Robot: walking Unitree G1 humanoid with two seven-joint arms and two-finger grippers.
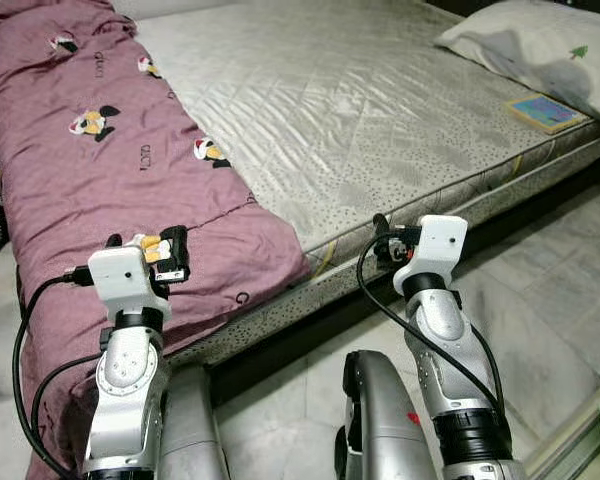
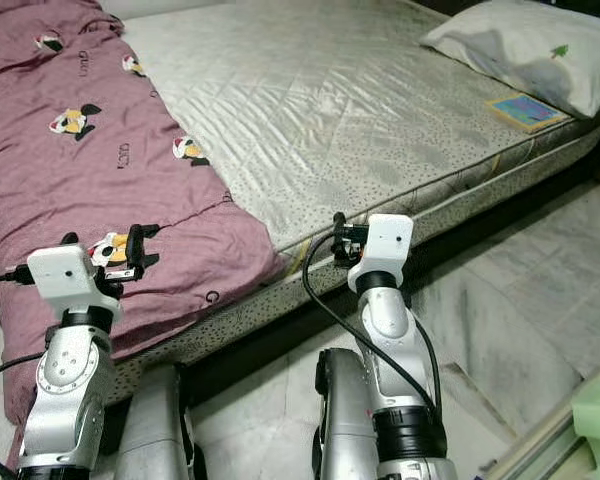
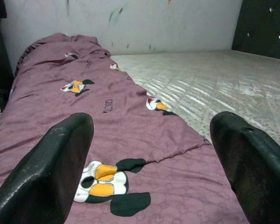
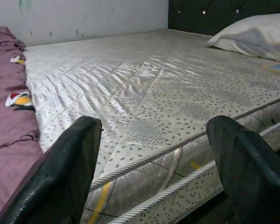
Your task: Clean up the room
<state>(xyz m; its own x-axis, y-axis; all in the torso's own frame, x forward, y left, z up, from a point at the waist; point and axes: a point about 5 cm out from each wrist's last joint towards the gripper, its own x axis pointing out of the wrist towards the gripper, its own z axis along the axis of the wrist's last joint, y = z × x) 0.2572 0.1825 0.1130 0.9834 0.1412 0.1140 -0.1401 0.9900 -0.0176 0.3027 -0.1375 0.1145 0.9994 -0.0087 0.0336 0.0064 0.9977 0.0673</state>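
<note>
Arms reach forward side by side toward the bed edge. The left gripper hovers over the near end of the mauve quilt, its fingers spread wide and holding nothing. The right gripper sits just before the bare mattress edge, equally wide open and empty. One quilt lies along the mattress's left side, printed with cartoon figures. One white pillow rests at the far right corner, with one small book beside it.
</note>
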